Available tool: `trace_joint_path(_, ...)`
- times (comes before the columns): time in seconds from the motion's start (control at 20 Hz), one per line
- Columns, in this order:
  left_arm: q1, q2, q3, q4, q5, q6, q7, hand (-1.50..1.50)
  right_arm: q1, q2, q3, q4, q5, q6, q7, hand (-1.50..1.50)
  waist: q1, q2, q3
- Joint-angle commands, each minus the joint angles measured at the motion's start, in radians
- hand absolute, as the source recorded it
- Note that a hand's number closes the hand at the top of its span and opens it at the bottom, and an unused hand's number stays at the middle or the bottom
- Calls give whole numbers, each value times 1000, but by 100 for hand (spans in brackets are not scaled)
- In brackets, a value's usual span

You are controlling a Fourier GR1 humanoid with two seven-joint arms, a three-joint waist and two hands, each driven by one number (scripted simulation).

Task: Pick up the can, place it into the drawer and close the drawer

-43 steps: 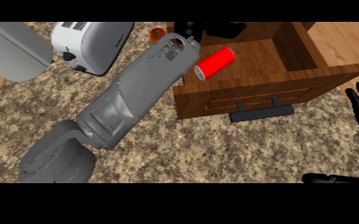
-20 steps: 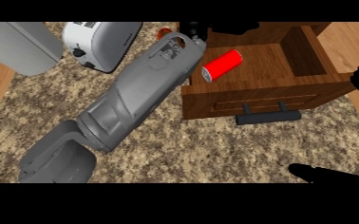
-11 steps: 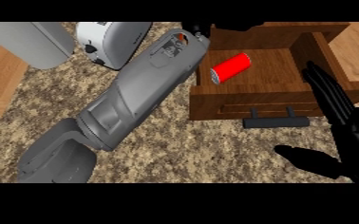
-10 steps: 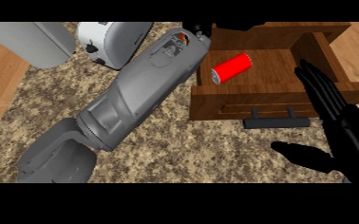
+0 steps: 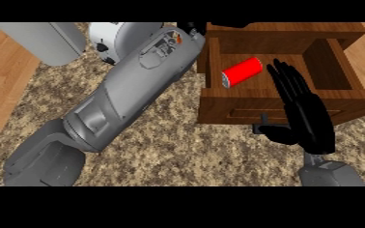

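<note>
The red can (image 5: 242, 72) lies on its side inside the open wooden drawer (image 5: 235, 107), near its left wall. My left forearm runs from the lower left up to the drawer's back left corner, where only a little of my left hand (image 5: 191, 28) shows, apart from the can. My right hand (image 5: 305, 111) stands open over the drawer's front right part, fingers straight and pointing away, just right of the can. Its thumb covers part of the black drawer handle (image 5: 262, 125).
A white toaster (image 5: 114, 37) stands at the back, left of the drawer and partly behind my left forearm. A grey appliance (image 5: 46, 43) sits at the far left. The speckled counter (image 5: 185, 149) ends at a wooden strip (image 5: 14, 82) on the left.
My right hand has risen from the lower right edge to stand over the drawer's front. The can stays in the drawer, and the left arm has hardly moved.
</note>
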Motion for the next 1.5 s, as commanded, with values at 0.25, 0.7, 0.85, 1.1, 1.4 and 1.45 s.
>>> trace_joint_path(0.25,92,183,-40,-269,-63,-13,182,-150,-156,10,-95,333,29,-154,-60,-150,27,-7,0)
trace_joint_path(0.7,192,280,-46,-434,-92,-20,234,-150,-333,66,-115,677,172,-339,-35,-150,49,2,0)
trace_joint_path(0.85,223,336,-37,-481,-88,-56,266,-150,-377,40,-152,755,160,-387,-78,-150,50,3,1)
trace_joint_path(1.1,257,406,-9,-536,-95,-69,298,-150,-514,58,-208,929,178,-507,-65,-150,52,11,1)
trace_joint_path(1.4,375,400,-40,-644,-129,-28,298,-150,-701,26,-266,1121,195,-563,-51,-150,61,14,1)
trace_joint_path(1.45,350,399,-38,-652,-127,-43,317,-150,-717,37,-262,1161,211,-599,-56,-150,64,17,2)
